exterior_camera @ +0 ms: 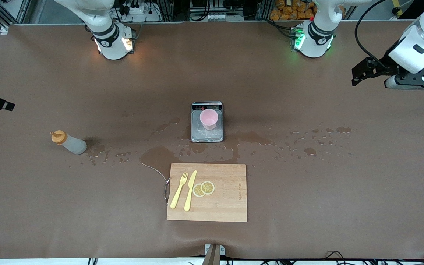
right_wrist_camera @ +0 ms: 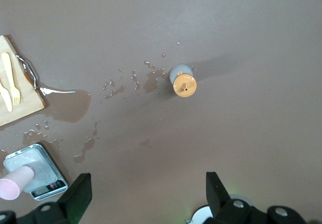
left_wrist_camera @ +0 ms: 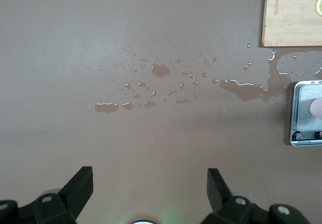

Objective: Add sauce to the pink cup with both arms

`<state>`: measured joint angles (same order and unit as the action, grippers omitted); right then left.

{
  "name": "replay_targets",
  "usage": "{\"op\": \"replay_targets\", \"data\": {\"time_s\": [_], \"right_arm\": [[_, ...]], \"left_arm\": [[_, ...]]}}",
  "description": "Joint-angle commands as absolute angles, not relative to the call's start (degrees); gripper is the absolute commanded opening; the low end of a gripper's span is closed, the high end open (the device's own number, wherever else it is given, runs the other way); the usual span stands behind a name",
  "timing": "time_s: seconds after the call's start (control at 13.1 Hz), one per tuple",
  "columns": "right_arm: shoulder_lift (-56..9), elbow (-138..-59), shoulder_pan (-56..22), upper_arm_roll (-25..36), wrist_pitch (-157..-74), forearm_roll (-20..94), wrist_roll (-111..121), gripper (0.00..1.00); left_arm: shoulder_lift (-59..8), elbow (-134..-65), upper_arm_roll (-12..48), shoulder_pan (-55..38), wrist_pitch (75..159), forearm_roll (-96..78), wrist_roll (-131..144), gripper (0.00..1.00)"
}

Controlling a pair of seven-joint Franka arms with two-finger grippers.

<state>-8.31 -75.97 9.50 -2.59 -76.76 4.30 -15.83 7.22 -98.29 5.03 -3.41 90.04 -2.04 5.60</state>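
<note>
1. Pink cup (exterior_camera: pixel 209 118) stands upright on the kitchen scale (exterior_camera: pixel 207 123) at mid-tabletop (exterior_camera: pixel 307 191). Sauce bottle (exterior_camera: pixel 69 142), orange cap on, stands on the tabletop toward the right arm's end, well apart from the cup.
2. Left claw (left_wrist_camera: pixel 150 186) hangs released, fingers spread, over bare tabletop at the left arm's end. Right claw (right_wrist_camera: pixel 148 189) likewise released, grasping nothing, over the tabletop near the bottle.
3. Progress: bottle down and both claws free fits either a pour still to come or one already made and the bottle set back (wet patches (exterior_camera: pixel 160 156) between bottle, scale and cutting board (exterior_camera: pixel 230 198) do not settle it).
4. Cup contents: cannot tell; the interior shows only pale pink in the front view.
5. Scale display is unreadable. In the front view the right claw is cut off at the frame edge. Fork, knife and lemon slices lie on the board.
</note>
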Motion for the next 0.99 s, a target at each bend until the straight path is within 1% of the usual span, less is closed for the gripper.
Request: {"op": "replay_targets", "data": {"time_s": [0.0, 0.23, 0.61, 0.91], "right_arm": [[-1.7, -84.7, 10.4, -4.4, -80.9, 2.4, -12.7, 1.0], [-0.7, -85.7, 9.8, -4.3, -81.6, 2.4, -11.9, 1.0], [-0.7, -84.3, 6.2, -2.6, -82.4, 0.9, -11.7, 1.0], [-0.7, -84.3, 4.8, 0.0, -83.0, 1.9, -8.9, 1.0]], "left_arm": [[7.6, -97.4, 5.1, -2.5, 89.2, -1.8, 5.0, 1.0], [7.5, -97.2, 5.3, -2.5, 89.2, -1.8, 4.6, 1.0], [7.4, -97.3, 5.4, -2.5, 89.2, -1.7, 4.9, 1.0], [7.3, -97.3, 5.4, -2.6, 89.2, -1.7, 5.0, 1.0]]}}
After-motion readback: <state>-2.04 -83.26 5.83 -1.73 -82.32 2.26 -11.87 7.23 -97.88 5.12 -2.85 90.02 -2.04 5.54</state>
